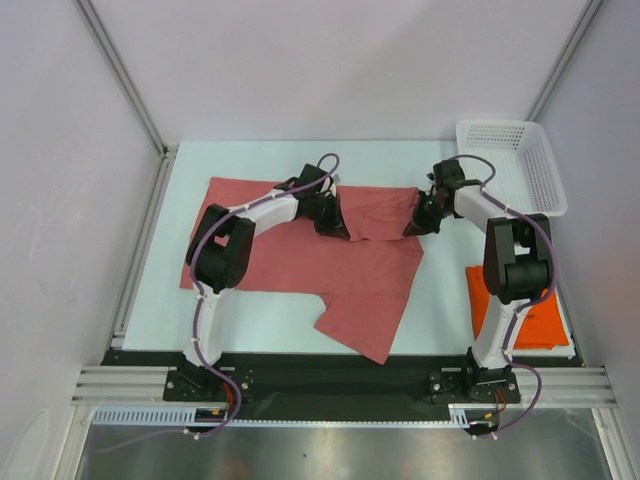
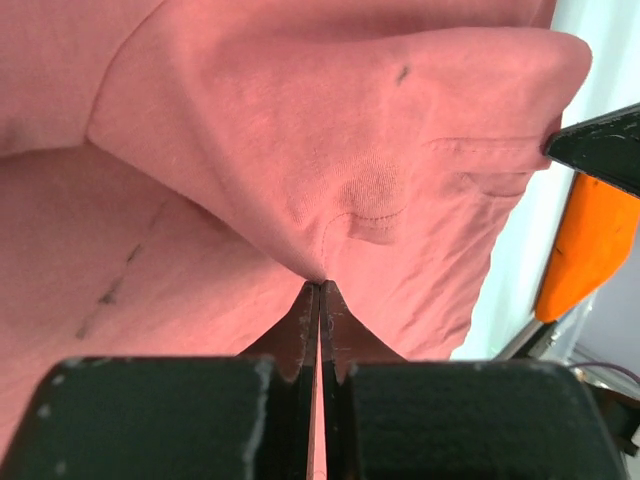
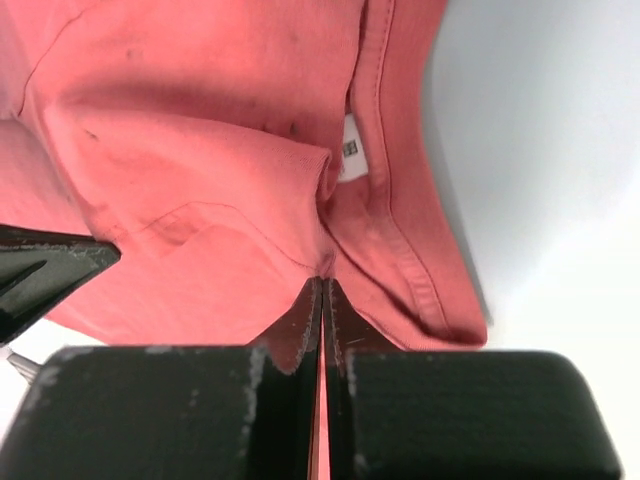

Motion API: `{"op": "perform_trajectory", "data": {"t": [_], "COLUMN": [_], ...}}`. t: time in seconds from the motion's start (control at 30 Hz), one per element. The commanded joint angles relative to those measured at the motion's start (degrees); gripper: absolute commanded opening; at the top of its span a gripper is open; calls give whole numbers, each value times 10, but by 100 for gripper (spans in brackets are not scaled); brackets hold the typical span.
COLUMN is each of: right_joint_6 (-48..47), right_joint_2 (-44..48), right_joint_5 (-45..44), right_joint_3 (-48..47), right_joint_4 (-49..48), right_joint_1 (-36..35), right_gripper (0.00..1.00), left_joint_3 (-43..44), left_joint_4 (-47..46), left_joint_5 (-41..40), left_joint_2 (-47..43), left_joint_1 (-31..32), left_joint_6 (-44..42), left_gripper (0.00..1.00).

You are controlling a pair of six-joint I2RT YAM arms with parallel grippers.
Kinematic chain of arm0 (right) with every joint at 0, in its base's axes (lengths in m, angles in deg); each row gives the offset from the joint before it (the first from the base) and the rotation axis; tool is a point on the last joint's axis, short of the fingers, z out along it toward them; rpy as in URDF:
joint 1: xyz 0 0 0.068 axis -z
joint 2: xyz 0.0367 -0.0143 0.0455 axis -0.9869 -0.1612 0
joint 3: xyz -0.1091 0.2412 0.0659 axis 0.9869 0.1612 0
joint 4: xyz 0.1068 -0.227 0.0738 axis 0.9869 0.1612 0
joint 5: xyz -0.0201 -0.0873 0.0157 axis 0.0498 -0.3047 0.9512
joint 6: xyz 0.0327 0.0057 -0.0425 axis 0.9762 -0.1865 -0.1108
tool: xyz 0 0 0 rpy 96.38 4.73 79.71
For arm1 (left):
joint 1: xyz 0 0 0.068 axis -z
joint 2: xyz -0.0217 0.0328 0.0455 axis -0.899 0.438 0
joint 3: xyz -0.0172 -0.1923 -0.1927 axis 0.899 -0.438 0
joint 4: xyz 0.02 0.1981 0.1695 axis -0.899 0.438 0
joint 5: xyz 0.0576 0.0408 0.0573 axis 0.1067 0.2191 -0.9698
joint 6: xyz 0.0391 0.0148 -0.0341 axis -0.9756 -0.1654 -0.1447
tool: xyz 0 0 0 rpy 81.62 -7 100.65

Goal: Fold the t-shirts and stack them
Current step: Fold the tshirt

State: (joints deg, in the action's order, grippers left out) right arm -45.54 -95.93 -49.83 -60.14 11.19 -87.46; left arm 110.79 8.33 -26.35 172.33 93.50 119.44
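The pink-red t-shirt [image 1: 300, 270] is lying spread across the worktop [image 1: 440, 300], to the left of the white basket [image 1: 545, 170] and reaching from the basket's level down toward the arms' bases. One short sleeve is pointing toward the near edge. The lower hem is running at a slant toward the near edge.

The right gripper [image 1: 413, 228] is sitting just left of the basket's near-left corner. Its fingers are pressed together and pinching a ridge of the pink-red cloth beside the collar. In the right wrist view, a small white label [image 3: 350, 150] is showing inside the neckline right above the pinch.

The left gripper [image 1: 338, 228] is working further left of the basket, at about the same depth as the right one. It is likewise squeezed tight on a bunched fold of the same shirt. The strip of cloth between the two grippers is lying doubled over onto the shirt's body.

The orange t-shirt [image 1: 555, 325] is lying as a small flat rectangle on the near side of the basket, close to the worktop's right edge. It is partly hidden under the right arm and well apart from both grippers.
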Motion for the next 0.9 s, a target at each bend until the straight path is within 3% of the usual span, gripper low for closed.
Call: {"op": "perform_trajectory", "data": {"t": [0.0, 0.87], "right_joint_6": [-2, -8], "right_joint_2": [28, 11], "right_joint_5": [22, 92], "right_joint_3": [-18, -41], "right_joint_4": [38, 87], "right_joint_1": [7, 40], "right_gripper": [0, 0], "left_joint_3": [20, -13], "left_joint_4": [17, 30], "left_joint_5": [44, 117], "left_joint_2": [-31, -28], "left_joint_1": [-13, -41], "left_joint_6": [-15, -23], "left_gripper": [0, 0]}}
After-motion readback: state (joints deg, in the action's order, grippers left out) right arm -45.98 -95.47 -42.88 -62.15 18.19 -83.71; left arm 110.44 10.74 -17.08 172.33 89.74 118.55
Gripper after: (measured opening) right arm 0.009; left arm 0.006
